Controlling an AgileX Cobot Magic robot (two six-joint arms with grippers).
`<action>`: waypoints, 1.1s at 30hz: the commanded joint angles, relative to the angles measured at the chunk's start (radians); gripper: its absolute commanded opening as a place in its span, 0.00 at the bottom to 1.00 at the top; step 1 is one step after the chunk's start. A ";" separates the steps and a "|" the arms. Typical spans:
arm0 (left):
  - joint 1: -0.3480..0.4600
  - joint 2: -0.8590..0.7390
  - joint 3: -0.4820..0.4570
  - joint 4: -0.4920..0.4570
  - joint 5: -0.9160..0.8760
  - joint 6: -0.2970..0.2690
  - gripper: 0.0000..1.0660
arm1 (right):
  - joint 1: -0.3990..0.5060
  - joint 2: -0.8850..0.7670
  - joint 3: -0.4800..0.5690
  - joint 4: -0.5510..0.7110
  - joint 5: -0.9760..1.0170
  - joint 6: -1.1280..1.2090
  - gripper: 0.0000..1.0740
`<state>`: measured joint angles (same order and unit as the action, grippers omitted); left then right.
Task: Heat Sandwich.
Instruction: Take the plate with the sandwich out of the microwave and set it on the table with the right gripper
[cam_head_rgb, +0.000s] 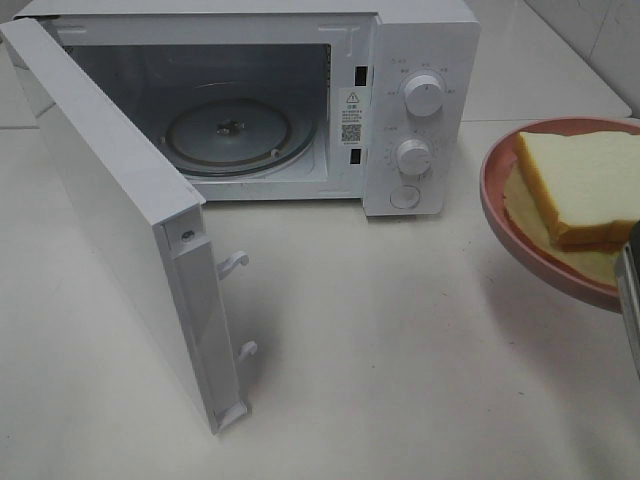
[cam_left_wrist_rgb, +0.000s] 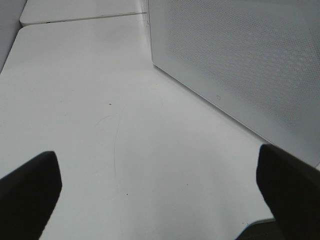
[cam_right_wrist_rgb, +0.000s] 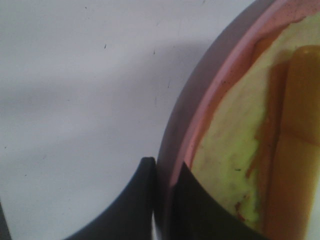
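Note:
The sandwich (cam_head_rgb: 590, 185), white bread with an orange-yellow filling over a pale leaf layer (cam_right_wrist_rgb: 225, 150), lies on a pink plate (cam_head_rgb: 495, 205) at the right edge of the high view. My right gripper (cam_right_wrist_rgb: 162, 167) is shut on the plate's rim (cam_right_wrist_rgb: 200, 120), one finger on each side of it. The plate hangs a little above the counter, right of the microwave, and casts a shadow below. Only a dark sliver of that gripper (cam_head_rgb: 630, 290) shows in the high view. My left gripper (cam_left_wrist_rgb: 160, 190) stands open and empty over bare counter, beside the door's outer face (cam_left_wrist_rgb: 240, 60).
The white microwave (cam_head_rgb: 420, 100) stands at the back with its door (cam_head_rgb: 110, 210) swung wide toward the front left. Its glass turntable (cam_head_rgb: 232, 135) has nothing on it. Two knobs and a button sit on its right panel. Latch hooks (cam_head_rgb: 232, 263) jut from the door's edge.

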<state>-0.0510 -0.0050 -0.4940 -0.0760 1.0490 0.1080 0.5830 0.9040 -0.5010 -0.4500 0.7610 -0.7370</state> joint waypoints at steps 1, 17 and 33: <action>0.003 -0.015 0.002 -0.005 -0.012 -0.008 0.94 | 0.002 -0.007 -0.002 -0.058 0.011 0.099 0.00; 0.003 -0.015 0.002 -0.005 -0.012 -0.008 0.94 | 0.002 0.045 -0.002 -0.198 0.109 0.565 0.00; 0.003 -0.015 0.002 -0.005 -0.012 -0.008 0.94 | 0.002 0.287 -0.111 -0.259 0.215 1.109 0.00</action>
<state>-0.0510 -0.0050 -0.4940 -0.0760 1.0490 0.1080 0.5830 1.1730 -0.5910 -0.6660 0.9440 0.3060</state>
